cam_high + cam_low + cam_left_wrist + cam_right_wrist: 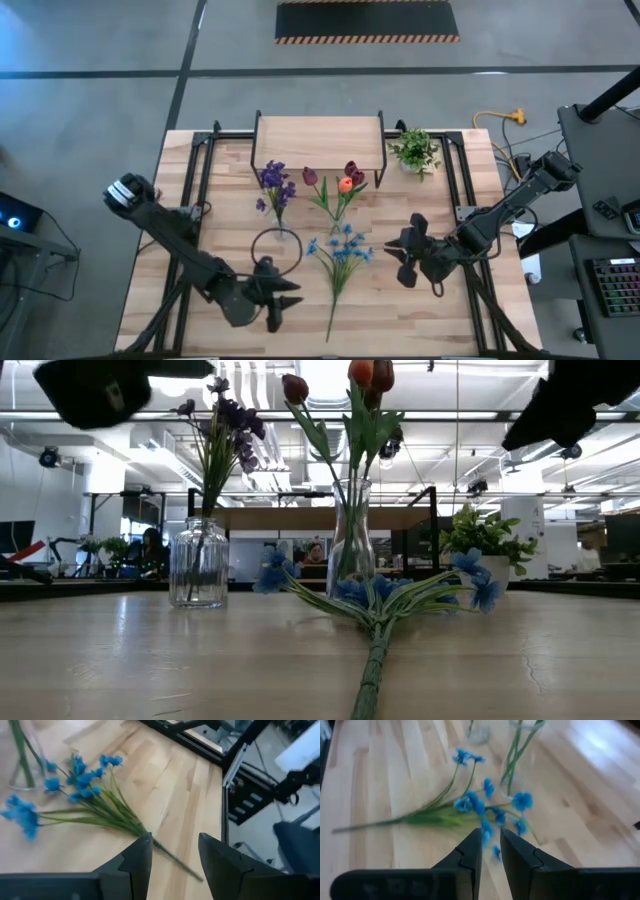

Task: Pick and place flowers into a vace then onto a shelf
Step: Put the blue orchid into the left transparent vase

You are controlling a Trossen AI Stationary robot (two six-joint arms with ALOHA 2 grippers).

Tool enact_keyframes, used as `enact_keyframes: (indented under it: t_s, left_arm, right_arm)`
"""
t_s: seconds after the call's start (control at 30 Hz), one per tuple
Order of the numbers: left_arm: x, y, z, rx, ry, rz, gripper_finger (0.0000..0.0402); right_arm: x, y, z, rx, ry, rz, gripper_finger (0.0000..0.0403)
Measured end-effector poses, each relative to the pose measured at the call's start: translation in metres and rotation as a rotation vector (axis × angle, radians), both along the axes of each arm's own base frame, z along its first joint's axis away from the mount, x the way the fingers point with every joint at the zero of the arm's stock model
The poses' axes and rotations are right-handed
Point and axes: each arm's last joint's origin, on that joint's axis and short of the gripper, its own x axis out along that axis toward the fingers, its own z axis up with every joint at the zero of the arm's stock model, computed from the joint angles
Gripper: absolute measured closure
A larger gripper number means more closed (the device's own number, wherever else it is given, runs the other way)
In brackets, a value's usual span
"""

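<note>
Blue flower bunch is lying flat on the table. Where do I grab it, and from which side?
Grip the blue flowers on the bare lower stem, below the leaves, coming straight down with the fingers across it. The stem lies flat and thin towards the table's front edge, while the blooms fan out wide by the vases. The left gripper, open beside that stem, looks best placed; the right gripper sits nearer the blooms.

Two slim dark jointed arms, matte black links, left arm with a white-and-black striped joint near its base, right arm all black, each ending in two blunt, angular black fingers
</note>
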Motion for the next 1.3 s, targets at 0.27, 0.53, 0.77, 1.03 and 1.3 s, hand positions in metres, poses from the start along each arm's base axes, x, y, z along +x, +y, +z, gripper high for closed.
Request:
enact_keyframes:
  t_s: [0.27, 0.53, 0.77, 1.03, 1.3]
  left_arm:
    - [0.046, -0.015, -0.024, -0.128, 0.011, 0.020, 0.0258]
    - [0.092, -0.024, -0.034, -0.126, 0.123, 0.114, 0.0259]
    - [0.116, -0.023, -0.031, -0.087, 0.327, 0.203, 0.0259]
    - [0.142, -0.016, -0.044, -0.141, 0.443, 0.257, 0.0259]
    - [0.147, -0.006, -0.048, -0.190, 0.511, 0.292, 0.0259]
  right_arm:
    - [-0.007, -0.001, -0.010, -0.003, 0.094, 0.037, 0.0334]
    - [-0.017, 0.002, -0.026, 0.017, 0.171, 0.102, 0.0335]
    - [-0.026, 0.007, -0.035, 0.036, 0.192, 0.112, 0.0338]
    - [-0.037, 0.014, -0.043, 0.065, 0.204, 0.119, 0.0328]
    - [-0.040, 0.017, -0.043, 0.053, 0.196, 0.137, 0.0334]
